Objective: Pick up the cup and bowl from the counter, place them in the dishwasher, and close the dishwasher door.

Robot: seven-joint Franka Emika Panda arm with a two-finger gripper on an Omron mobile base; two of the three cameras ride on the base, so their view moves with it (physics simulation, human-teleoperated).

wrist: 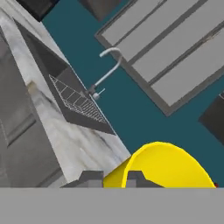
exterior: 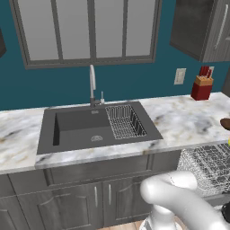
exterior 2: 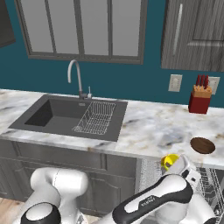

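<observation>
My gripper (exterior 2: 177, 165) is shut on the small yellow cup (exterior 2: 169, 161), holding it just off the counter's front edge and above the dishwasher's silver wire rack (exterior: 209, 165). In the hand view the yellow cup (wrist: 162, 165) sits right at my dark fingertips (wrist: 91, 179), its wall between them. A sliver of the cup (exterior: 228, 142) shows at the right edge of the left base view. The dark brown bowl (exterior 2: 203, 145) lies on the marble counter (exterior 2: 148, 124) near its front edge, to the right of the cup. The dishwasher door is hidden.
A dark grey sink (exterior: 81, 128) with a small wire basket (exterior: 125, 120) and a faucet (exterior: 92, 85) lies to the left. A red knife block (exterior 2: 199, 99) stands against the back wall. Grey cabinets (exterior: 90, 193) run under the counter.
</observation>
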